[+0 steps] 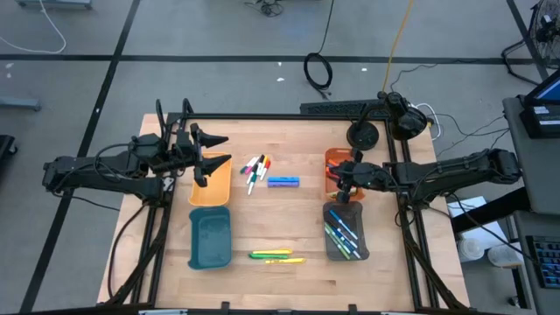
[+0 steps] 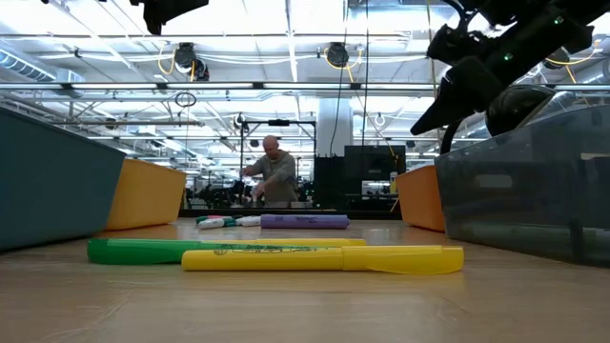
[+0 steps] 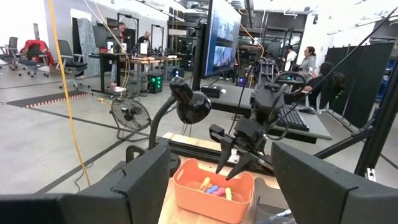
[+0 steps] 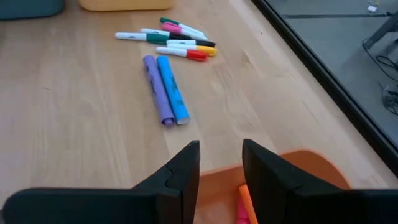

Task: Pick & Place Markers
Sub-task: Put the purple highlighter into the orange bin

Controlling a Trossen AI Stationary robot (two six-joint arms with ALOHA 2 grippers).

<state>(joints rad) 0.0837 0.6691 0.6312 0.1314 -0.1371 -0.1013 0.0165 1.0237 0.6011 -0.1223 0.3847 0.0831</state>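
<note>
Markers are scattered in a few spots on the wooden desk [image 1: 289,223]. A loose bunch of thin white-bodied markers [image 1: 255,169] is fanned out near the middle, most of them lying on a diagonal in the high view, caps toward the far edge. Just beside them, the blue highlighter [image 1: 284,180] and the purple highlighter [image 4: 157,90] are laid side by side and touching, long axes running left-right across the desk. Closer to the front edge, a green highlighter [image 2: 143,250] and two yellow highlighters [image 2: 324,258] are also laid left-right, nearly parallel, with one yellow behind the green and the other nearer the low camera.

More markers are already sitting in the grey tray [image 1: 346,232] on the right, mostly angled diagonally. A few short ones can be seen in the orange tray [image 3: 214,190] behind it. On the left, a yellow-orange tray [image 1: 211,185] and a teal tray [image 1: 210,238] are lined up front to back.

The right gripper [image 4: 221,163] is held over the near rim of the orange tray, fingers a little apart with nothing between them. The left gripper [image 1: 213,155] is parked above the yellow-orange tray, jaws spread wide, also holding nothing.
</note>
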